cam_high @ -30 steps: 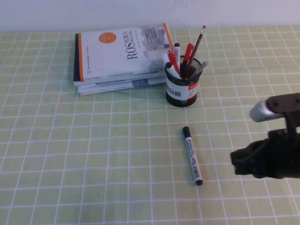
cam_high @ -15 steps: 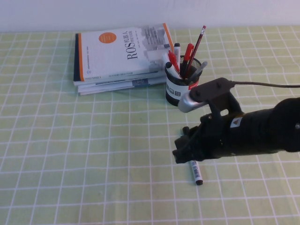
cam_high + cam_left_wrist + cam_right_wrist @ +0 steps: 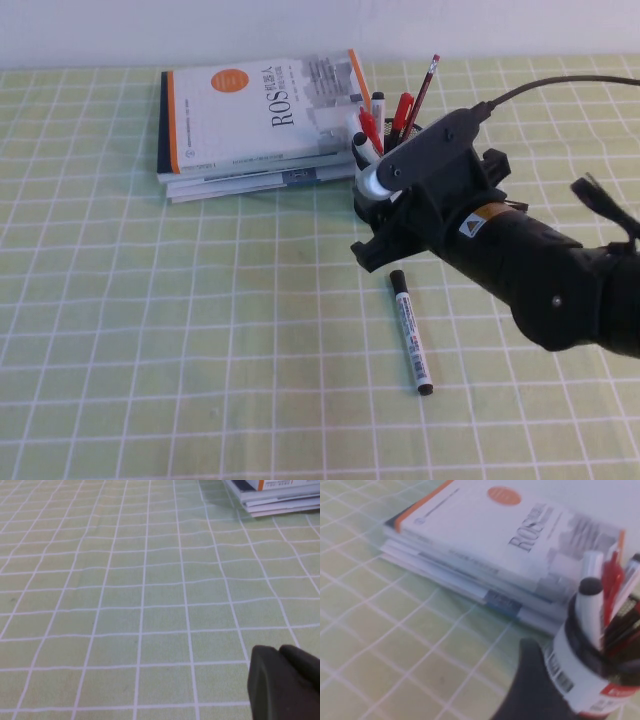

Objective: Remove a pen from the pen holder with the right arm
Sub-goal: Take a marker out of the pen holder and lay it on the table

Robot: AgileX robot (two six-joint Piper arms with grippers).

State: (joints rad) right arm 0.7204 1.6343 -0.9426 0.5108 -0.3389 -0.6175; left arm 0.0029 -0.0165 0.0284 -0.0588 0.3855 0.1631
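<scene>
Checked cloth, stack of books at 11 o'clock. Right gripper hung just beside the pen holder, on its 6 o'clock side; open or closed, could not tell. Left gripper sat low over the cloth, likewise unclear. Black marker lay further out at 6 o'clock; red pens stood in the holder. Approach step, I judged. Next: rise over the tips and line up on one pen.

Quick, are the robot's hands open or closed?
Left gripper: over the tablecloth, cannot tell.
Right gripper: beside the pen holder, cannot tell.
</scene>
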